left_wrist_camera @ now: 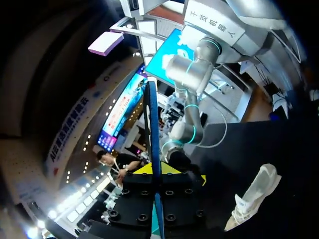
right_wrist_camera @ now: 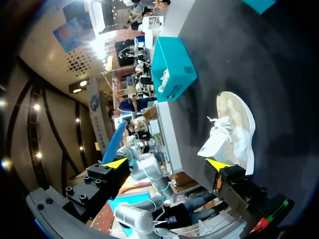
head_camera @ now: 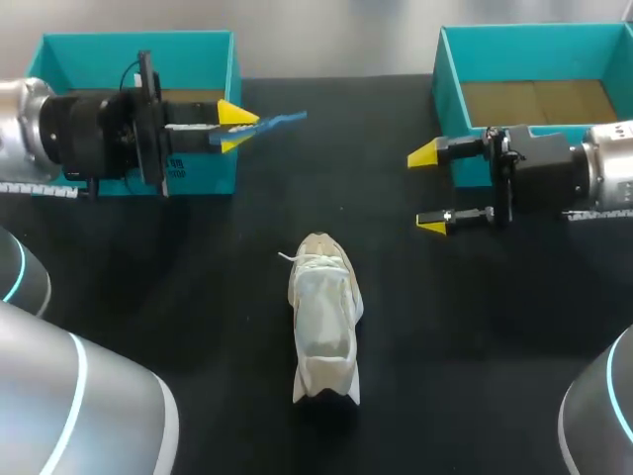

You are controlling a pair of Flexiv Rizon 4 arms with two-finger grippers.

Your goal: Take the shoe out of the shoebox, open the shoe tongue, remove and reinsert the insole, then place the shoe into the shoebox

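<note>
Shoe [head_camera: 324, 317] lies out of the box at mid-bench [head_camera: 198, 297], lengthwise, laced end far, collar end near. Off-white soft fabric upper, slumped and creased at the near end; loose white laces; pale, smoother sole edge seen from the right wrist. Insole [head_camera: 272, 122] is out: thin, flat, blue, flexible-looking strip, clenched at one end by left end effector [head_camera: 234, 129], held off the bench, far-left of the shoe, before left box [head_camera: 203, 168]. Right end effector [head_camera: 428, 190] released, holding nothing, far-right of the shoe, just before right box [head_camera: 440, 69]. Both boxes teal card, open-topped, brown floor inside. Judged step: insole removed, laying down due. Next move calls for bringing the insole down to the bench left of the shoe, the right arm staying clear.
</note>
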